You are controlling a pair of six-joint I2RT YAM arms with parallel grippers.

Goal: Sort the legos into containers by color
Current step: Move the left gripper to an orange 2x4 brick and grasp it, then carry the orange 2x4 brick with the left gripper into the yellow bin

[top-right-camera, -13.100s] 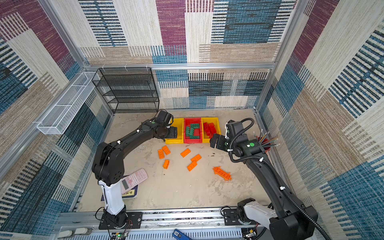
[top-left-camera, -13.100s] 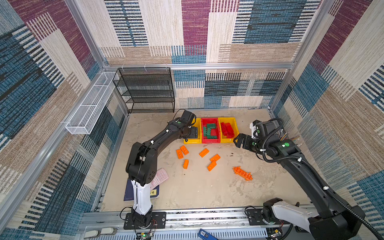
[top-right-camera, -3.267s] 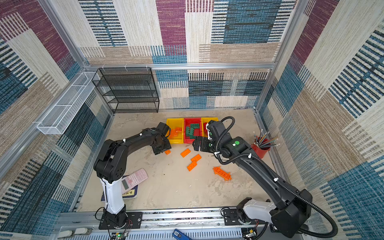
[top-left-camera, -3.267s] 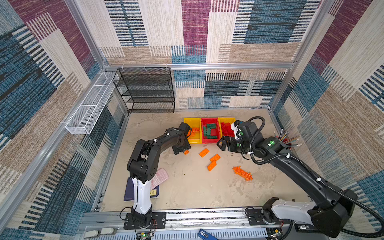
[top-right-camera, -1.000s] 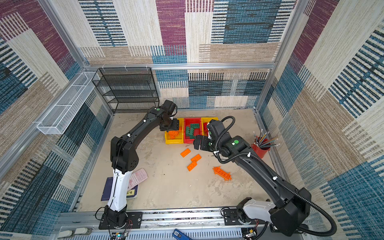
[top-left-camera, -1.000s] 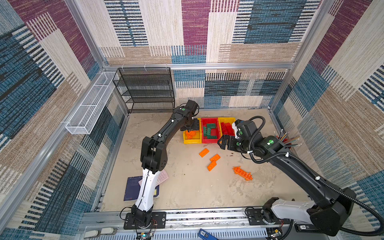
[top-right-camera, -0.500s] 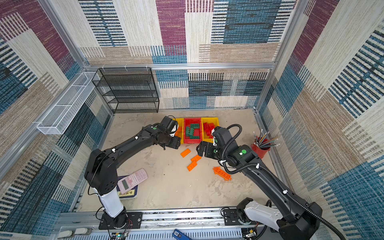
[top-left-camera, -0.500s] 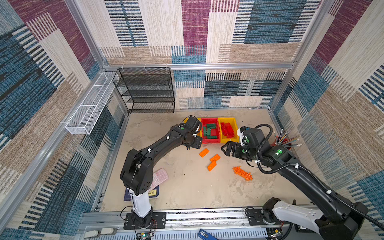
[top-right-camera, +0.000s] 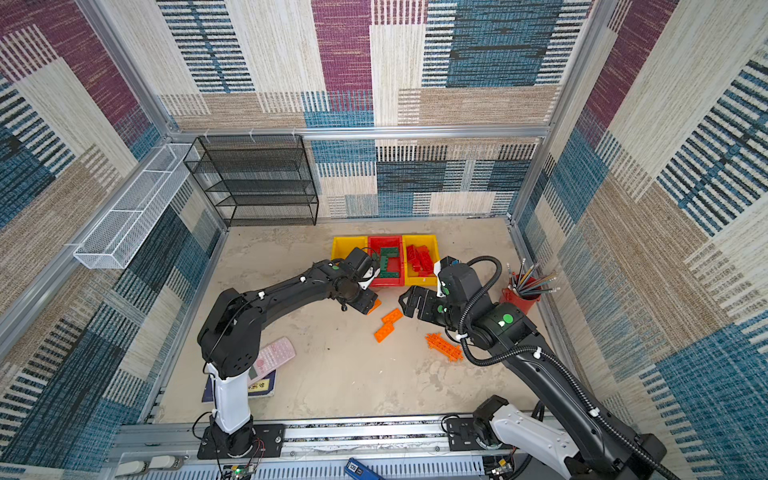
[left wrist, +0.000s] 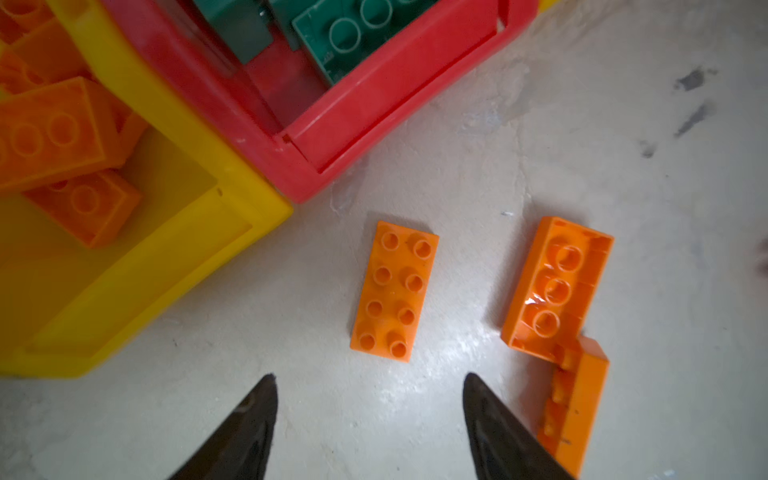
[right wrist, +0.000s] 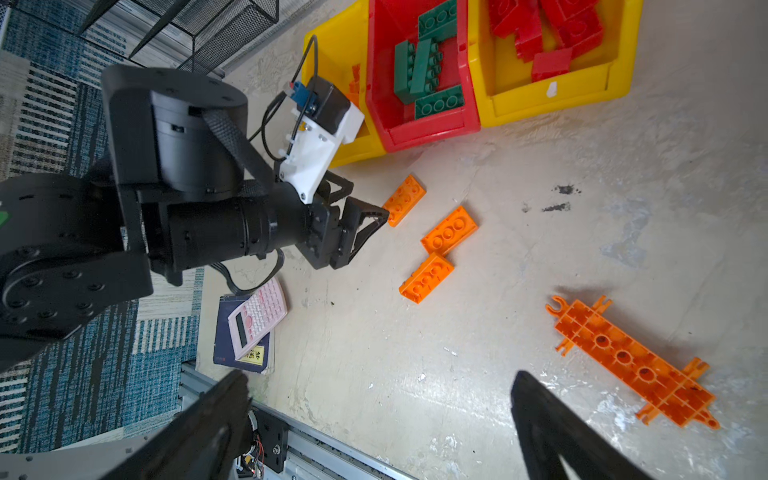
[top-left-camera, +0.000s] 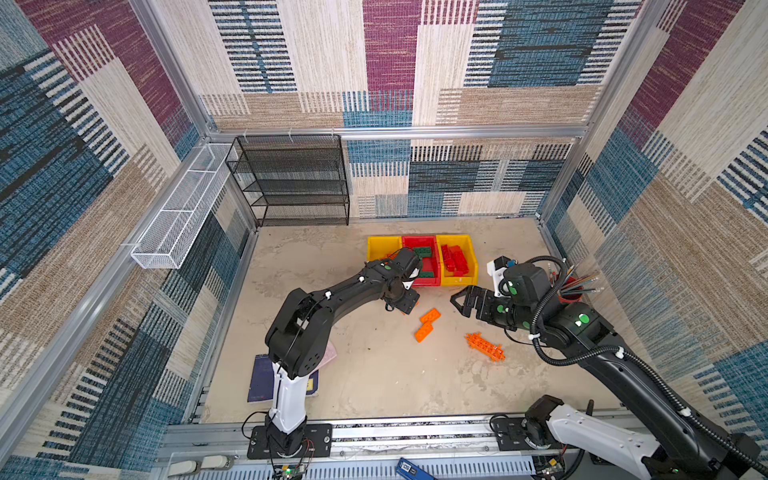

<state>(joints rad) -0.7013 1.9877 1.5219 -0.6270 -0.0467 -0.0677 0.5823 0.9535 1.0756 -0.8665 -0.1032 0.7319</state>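
Orange and studs-up, the loose brick [left wrist: 395, 291] lies on the floor just in front of the yellow bin [left wrist: 187, 124] that holds the other orange legos. The left gripper [left wrist: 369, 376] should ease forward, straddle the brick's narrow width, and stay clear of the two touching orange bricks [left wrist: 557, 286] beside it. Its jaws stand apart, holding nothing. The right gripper [right wrist: 378, 376] hovers wide open and empty.
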